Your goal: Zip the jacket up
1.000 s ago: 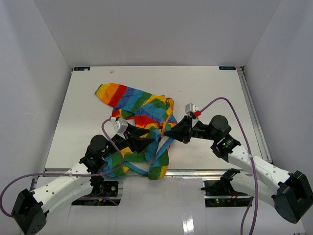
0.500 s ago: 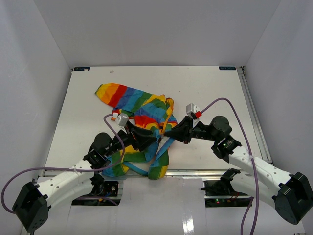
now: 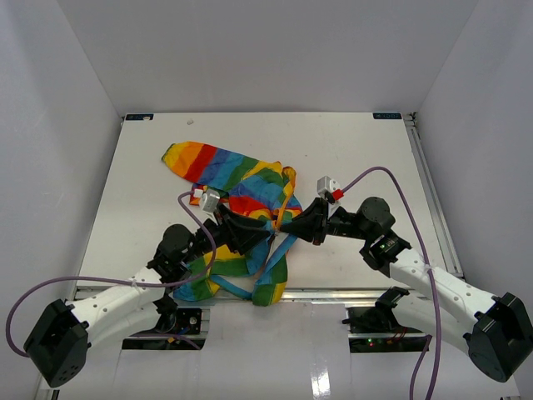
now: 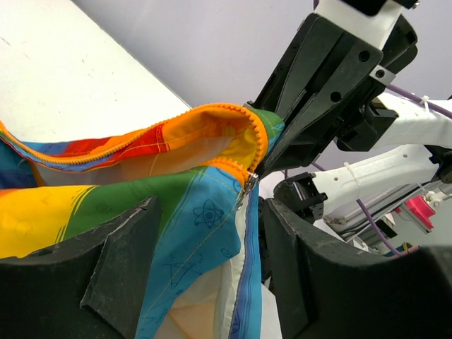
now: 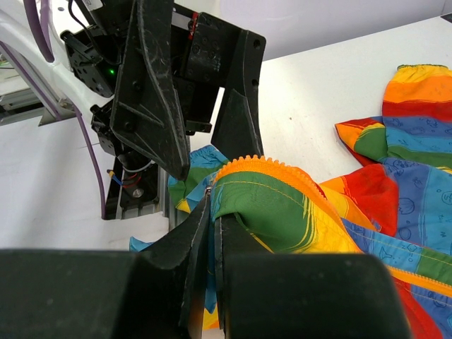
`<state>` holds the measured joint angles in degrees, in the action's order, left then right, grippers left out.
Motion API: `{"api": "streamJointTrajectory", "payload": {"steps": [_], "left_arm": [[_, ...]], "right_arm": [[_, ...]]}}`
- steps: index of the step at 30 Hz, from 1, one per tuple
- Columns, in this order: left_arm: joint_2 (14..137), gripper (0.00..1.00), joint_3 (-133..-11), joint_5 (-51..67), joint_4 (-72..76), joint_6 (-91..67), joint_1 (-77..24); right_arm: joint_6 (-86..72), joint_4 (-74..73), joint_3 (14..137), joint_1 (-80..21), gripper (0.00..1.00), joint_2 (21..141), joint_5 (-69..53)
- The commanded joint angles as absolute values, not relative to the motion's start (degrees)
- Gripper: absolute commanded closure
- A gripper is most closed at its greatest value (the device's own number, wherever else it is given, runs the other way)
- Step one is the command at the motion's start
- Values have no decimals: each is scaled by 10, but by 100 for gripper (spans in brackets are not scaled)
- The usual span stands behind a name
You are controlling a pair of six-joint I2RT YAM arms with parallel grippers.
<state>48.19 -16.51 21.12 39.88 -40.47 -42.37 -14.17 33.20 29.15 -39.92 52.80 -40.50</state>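
The jacket (image 3: 233,179) lies rumpled on the table (image 3: 358,150), between the two arms and toward the near edge. Its orange zipper teeth (image 4: 176,123) are parted, and the zipping looks barely begun. The right gripper (image 5: 212,212) is pinched tight on the jacket's edge beside the small metal slider (image 4: 248,185). The left gripper (image 4: 208,226) stands wide, its fingers astride the fabric just below and not clamped on it.
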Motion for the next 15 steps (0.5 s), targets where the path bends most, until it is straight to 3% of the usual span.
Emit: {"api": "streamJointTrajectory", "payload": {"steps": [1,15], "left_arm": [[492,30,-184,234,408,-420,-422],[527,38,-183,257,479,-400,-422]], "right_arm": [[-141,376,294,-403,92,523,-408],[-140,377,292,-405,92,533,-409]]}}
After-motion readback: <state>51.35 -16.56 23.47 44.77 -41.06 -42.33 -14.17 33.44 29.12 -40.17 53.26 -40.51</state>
